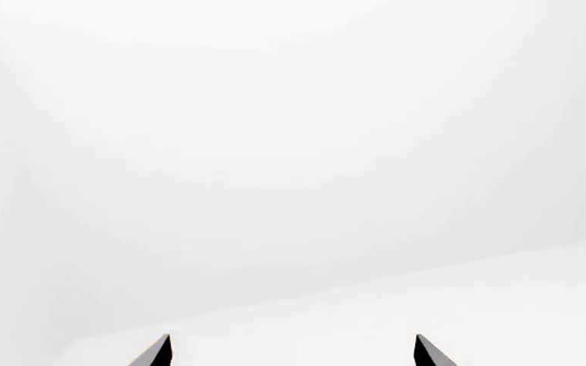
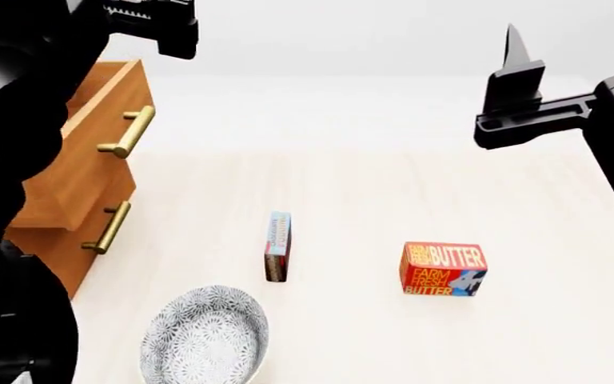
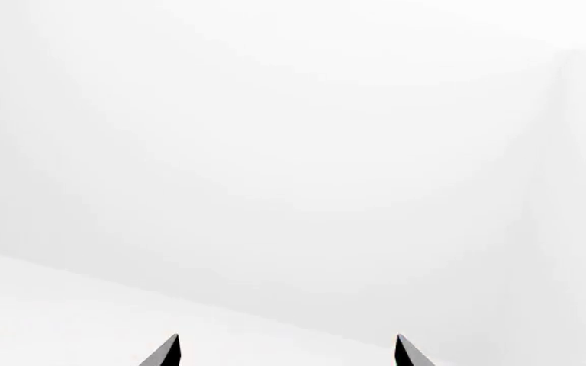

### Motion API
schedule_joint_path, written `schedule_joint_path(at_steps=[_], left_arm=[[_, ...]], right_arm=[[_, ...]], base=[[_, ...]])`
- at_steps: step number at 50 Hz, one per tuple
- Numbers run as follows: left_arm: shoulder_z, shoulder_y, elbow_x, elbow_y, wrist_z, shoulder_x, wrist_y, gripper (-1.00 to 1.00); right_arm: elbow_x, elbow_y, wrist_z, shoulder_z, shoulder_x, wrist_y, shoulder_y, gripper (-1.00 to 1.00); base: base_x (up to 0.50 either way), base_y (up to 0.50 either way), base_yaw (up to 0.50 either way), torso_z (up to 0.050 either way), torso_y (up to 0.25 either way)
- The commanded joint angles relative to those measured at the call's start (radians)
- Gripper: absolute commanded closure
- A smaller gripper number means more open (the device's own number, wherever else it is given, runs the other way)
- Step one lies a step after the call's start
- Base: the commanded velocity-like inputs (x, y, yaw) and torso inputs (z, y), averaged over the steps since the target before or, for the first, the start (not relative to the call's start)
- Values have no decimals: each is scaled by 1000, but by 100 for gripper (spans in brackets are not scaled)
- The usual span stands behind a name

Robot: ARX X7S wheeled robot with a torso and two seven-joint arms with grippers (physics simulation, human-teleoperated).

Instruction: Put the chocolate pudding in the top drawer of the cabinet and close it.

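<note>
The chocolate pudding [image 2: 277, 246], a thin light blue and red-brown box, stands on edge in the middle of the pale table [image 2: 392, 184]. The brown cabinet [image 2: 57, 240] is at the left, partly behind my left arm. Its top drawer [image 2: 83, 160], with a brass handle [image 2: 128, 132], appears pulled out; its inside is hidden. My left gripper [image 1: 293, 352] hangs high at the upper left, above the cabinet, open and empty. At the upper right my right gripper [image 3: 288, 352] is also raised, open, facing blank white; one of its fingers [image 2: 517, 54] shows in the head view.
A red-orange butter box [image 2: 443, 269] lies to the right of the pudding. Near the table's front edge sits a grey patterned bowl [image 2: 205, 336]. The lower drawer's brass handle [image 2: 108, 228] shows under the top one.
</note>
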Motion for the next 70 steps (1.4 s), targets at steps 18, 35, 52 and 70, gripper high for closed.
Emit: schedule_joint_path(at_steps=[18, 35, 52, 70], left_arm=[[70, -228, 44, -637, 59, -39, 72, -100], [130, -297, 110, -1039, 84, -20, 299, -100], [174, -428, 178, -1450, 82, 2, 462, -100], [194, -396, 192, -1569, 93, 7, 532, -100]], right_arm=[[7, 42, 37, -19, 2, -27, -54, -100], [-71, 72, -20, -78, -7, -76, -64, -100], [-100, 86, -38, -111, -8, -99, -67, -100], [-126, 94, -50, -145, -12, -123, -74, -100]], base=[[0, 0, 0, 0, 0], [0, 0, 0, 0, 0], [0, 0, 0, 0, 0], [0, 0, 0, 0, 0]])
